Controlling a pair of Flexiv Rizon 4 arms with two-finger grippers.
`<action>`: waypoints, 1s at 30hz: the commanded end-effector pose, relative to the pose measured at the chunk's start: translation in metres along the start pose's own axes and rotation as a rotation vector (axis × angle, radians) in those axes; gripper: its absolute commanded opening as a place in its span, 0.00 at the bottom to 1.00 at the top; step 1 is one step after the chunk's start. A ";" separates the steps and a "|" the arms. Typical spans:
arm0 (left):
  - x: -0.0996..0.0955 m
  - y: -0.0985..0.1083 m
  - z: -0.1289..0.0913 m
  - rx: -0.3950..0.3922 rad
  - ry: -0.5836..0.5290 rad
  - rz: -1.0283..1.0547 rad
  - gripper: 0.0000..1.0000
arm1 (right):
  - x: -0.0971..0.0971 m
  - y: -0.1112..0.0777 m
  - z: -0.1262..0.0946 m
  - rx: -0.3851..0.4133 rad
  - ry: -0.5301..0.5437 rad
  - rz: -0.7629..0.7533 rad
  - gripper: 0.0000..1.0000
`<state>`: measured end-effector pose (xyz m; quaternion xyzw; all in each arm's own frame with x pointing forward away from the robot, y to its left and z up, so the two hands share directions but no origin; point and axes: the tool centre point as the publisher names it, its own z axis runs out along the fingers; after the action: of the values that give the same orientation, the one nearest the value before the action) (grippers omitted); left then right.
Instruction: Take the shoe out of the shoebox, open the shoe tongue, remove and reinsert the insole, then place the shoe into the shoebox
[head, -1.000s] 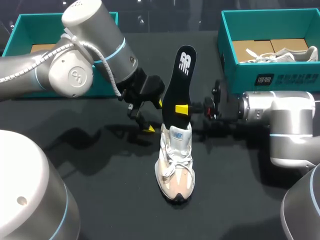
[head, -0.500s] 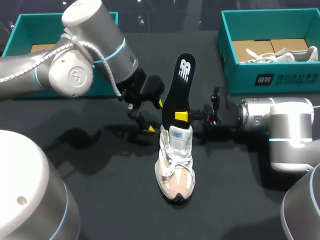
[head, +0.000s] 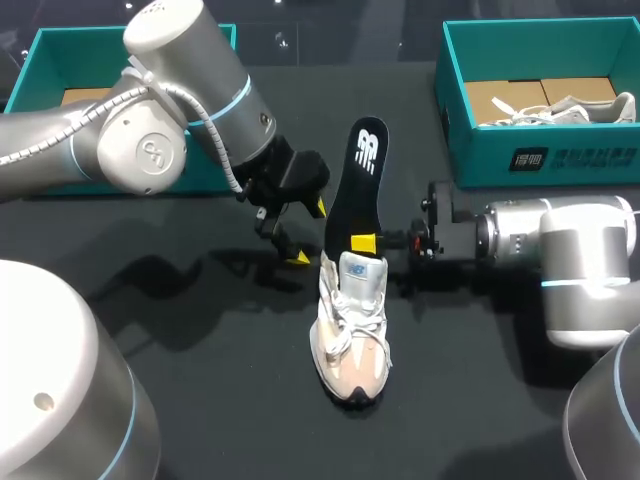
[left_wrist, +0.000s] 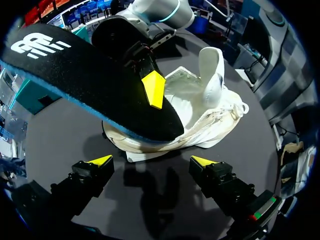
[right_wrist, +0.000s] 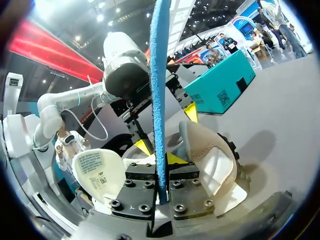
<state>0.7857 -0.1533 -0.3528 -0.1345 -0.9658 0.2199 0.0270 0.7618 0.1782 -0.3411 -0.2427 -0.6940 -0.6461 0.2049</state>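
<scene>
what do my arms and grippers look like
The left arm and right arm are rounded silver-grey tubes with light blue rings at the joints; a white cable runs along the left one. The left gripper and right gripper are black and blocky, with bright yellow wedge tips.

The cream mesh-and-suede sneaker (head: 350, 325) stands in the middle of the black counter (head: 200, 400), toe toward the near edge. The black foam insole (head: 358, 180) rises upright from its opening, behind the tongue. The right claw (head: 358, 243) comes in from the right and pinches the insole's lower part just above the collar. The left claw (head: 309, 232) sits just left of the insole, fingers spread, apart from it. A teal cardboard shoebox (head: 480, 150) lies far right with a white shoe (head: 585, 108) inside. A second teal cardboard box (head: 28, 70) lies far left, behind the left arm.
</scene>
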 end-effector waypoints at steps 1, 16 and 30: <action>0.000 0.000 0.000 -0.001 0.000 0.001 1.00 | 0.001 -0.013 0.003 0.026 0.001 0.023 0.00; 0.000 0.000 0.000 -0.001 0.000 0.001 1.00 | 0.002 -0.027 0.006 0.070 0.041 0.089 0.00; 0.000 0.000 0.000 -0.001 0.000 0.001 1.00 | 0.010 -0.011 0.007 0.046 0.076 0.013 0.26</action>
<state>0.7857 -0.1533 -0.3529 -0.1345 -0.9658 0.2199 0.0271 0.7461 0.1837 -0.3411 -0.2181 -0.6976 -0.6384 0.2413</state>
